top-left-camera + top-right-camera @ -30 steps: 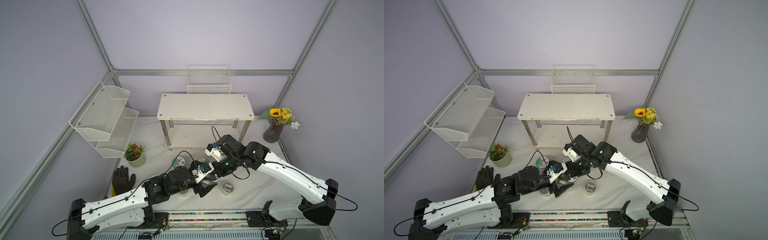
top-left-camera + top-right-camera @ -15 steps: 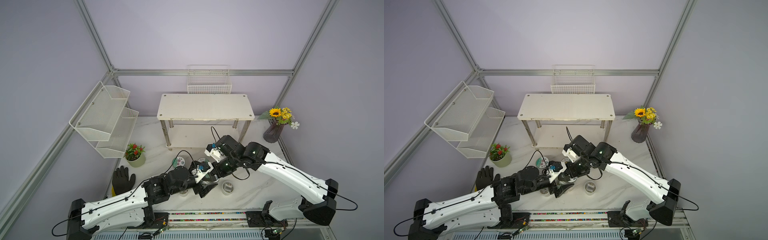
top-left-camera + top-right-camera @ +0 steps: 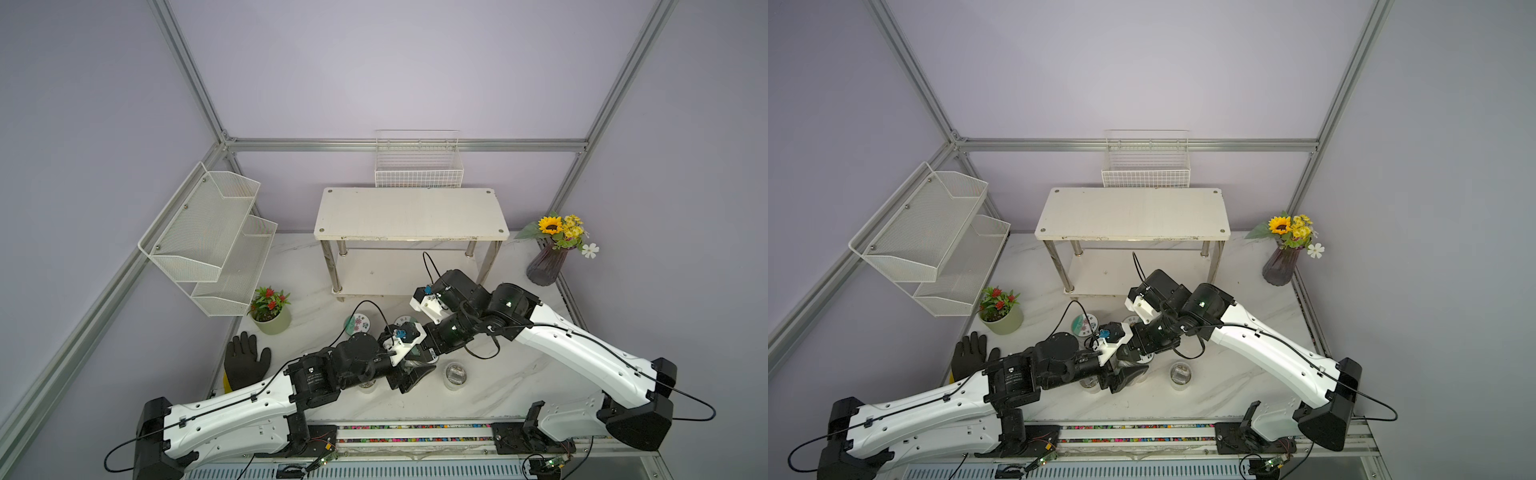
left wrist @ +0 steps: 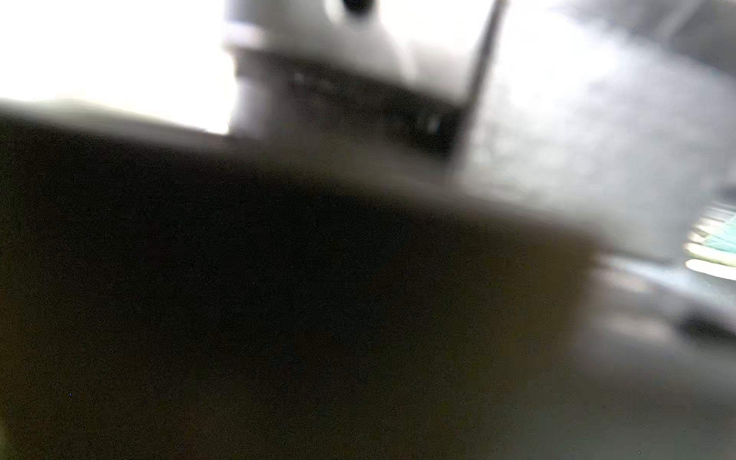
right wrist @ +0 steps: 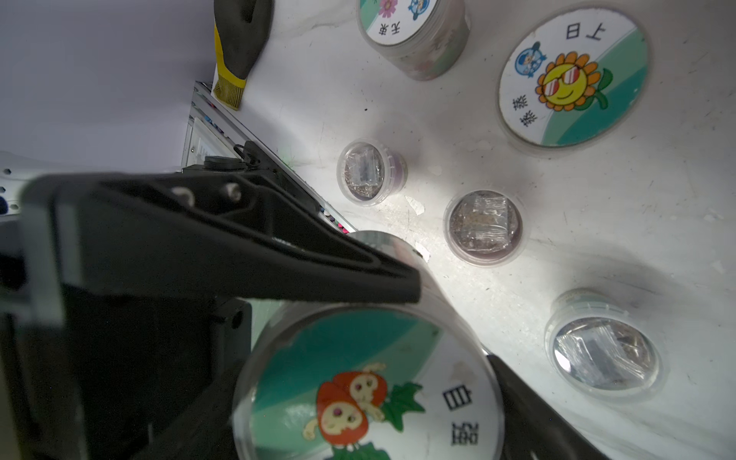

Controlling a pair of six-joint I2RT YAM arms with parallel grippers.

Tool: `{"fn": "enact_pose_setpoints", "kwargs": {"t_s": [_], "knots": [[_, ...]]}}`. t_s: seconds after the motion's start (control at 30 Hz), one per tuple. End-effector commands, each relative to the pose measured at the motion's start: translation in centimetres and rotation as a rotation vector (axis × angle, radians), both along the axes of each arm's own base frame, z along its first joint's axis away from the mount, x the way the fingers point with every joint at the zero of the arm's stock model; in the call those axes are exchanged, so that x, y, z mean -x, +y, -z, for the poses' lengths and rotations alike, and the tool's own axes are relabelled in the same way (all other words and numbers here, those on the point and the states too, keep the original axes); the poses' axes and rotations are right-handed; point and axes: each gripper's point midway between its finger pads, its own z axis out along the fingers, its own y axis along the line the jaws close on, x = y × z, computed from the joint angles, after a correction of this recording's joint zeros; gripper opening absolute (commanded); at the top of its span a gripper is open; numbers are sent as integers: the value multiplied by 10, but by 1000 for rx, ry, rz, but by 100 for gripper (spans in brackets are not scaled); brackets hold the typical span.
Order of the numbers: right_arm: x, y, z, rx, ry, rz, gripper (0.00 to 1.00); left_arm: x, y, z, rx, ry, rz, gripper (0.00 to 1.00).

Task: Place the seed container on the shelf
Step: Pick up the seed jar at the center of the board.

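The seed container (image 5: 366,390), a clear round tub with a strawberry lid, sits between the jaws of my right gripper (image 5: 366,402), which is shut on it. One black finger (image 5: 278,255) of my left gripper lies pressed along the tub's side wall. The other left finger is hidden. In both top views the two grippers meet over the table's front middle, the left gripper (image 3: 409,376) (image 3: 1125,376) just in front of the right gripper (image 3: 424,355) (image 3: 1130,353), and they hide the tub. The left wrist view is a dark blur. The shelf (image 3: 411,214) (image 3: 1131,214) stands behind, both boards bare.
Below the grippers stand a sunflower-lid tub (image 5: 573,75), a flower-lid tub (image 5: 410,24) and three small clear tubs (image 5: 368,171) (image 5: 484,227) (image 5: 603,346). A black glove (image 3: 245,361) and potted plant (image 3: 270,309) lie left. A vase (image 3: 548,262) stands right. The mesh rack (image 3: 212,237) and wire basket (image 3: 417,166) hang on the walls.
Both arms stay almost where they were. The left gripper's fingers have drawn in onto the tub that the right gripper holds.
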Motion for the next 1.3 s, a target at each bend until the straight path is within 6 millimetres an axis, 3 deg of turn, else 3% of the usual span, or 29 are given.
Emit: {"fn": "enact_pose_setpoints", "kwargs": {"t_s": [0.0,0.23,0.53,0.93,1.13,1.27], "knots": [[11,30,-52,-202,-50,-93,65,3,15,59,-180,82,-12,76],[8,32,-52,-205,-53,-87,70,4,18,54,-159,65,-12,66],[-7,24,-56,-205,-59,-19,80,8,17,55,-154,74,8,62],[-27,13,-58,-226,-43,24,83,14,14,60,-164,88,36,58],[-28,14,-55,-220,-41,22,86,16,11,66,-181,103,51,50],[-29,14,-54,-215,-40,25,94,17,10,68,-186,107,57,43]]}}
